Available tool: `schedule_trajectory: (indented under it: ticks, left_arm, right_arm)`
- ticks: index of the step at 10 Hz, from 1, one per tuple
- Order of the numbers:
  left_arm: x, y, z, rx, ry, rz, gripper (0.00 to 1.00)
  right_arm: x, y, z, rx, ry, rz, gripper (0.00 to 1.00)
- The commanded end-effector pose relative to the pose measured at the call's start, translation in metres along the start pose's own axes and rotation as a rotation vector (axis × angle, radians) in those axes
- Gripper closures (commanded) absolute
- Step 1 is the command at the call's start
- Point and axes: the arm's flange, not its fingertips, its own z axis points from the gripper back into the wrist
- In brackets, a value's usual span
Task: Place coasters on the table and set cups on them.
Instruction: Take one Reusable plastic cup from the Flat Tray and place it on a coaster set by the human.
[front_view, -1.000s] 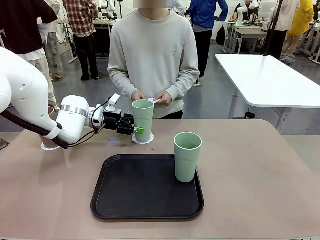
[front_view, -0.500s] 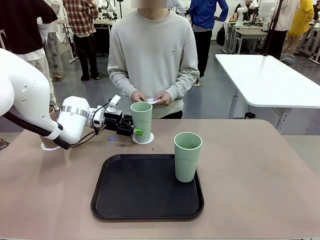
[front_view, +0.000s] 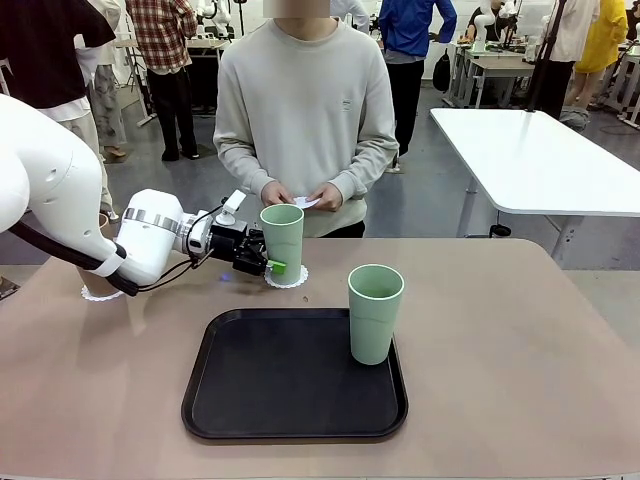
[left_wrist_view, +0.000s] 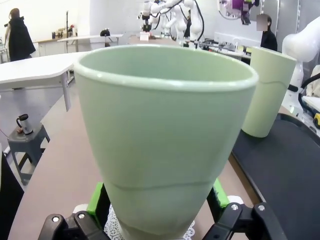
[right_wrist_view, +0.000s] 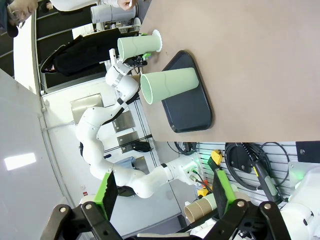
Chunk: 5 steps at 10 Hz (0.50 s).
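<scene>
A pale mint cup (front_view: 283, 238) stands upright on a lacy white coaster (front_view: 290, 278) on the beige table (front_view: 520, 350), in front of the person. My left gripper (front_view: 268, 262) is open, with its green pads (left_wrist_view: 98, 199) on either side of that cup's (left_wrist_view: 160, 135) lower part. A second mint cup (front_view: 376, 312) stands on the black tray (front_view: 260, 400). Another coaster (front_view: 95, 294) lies at the far left, mostly behind my left arm. The person's hands hold one more white coaster (front_view: 306, 202). My right gripper (right_wrist_view: 164, 189) hangs open and empty, high above the table.
The tray lies in the middle of the near half of the table. A white table (front_view: 540, 160) stands behind on the right. The person stands at the far edge. The table right of the tray is bare.
The mint cup has come down a little onto its coaster and stands straight. My left gripper's jaws have spread open around it. The right gripper is unchanged.
</scene>
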Motion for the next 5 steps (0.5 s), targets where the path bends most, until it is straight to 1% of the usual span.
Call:
schedule_trajectory:
  ticks: [1,3,5]
  left_arm:
    - [0.01,0.001,0.001,0.01,0.07,-0.037,0.0]
    - [0.018,-0.002,0.0,0.013,0.132,-0.056,0.0]
    - [0.025,-0.006,0.002,0.01,0.226,-0.04,0.0]
  right_arm:
    - [-0.001,-0.001,0.0,0.012,0.003,0.008,0.0]
    - [-0.001,-0.001,0.0,0.012,0.003,0.008,0.0]
    - [-0.001,-0.001,0.0,0.012,0.003,0.008,0.0]
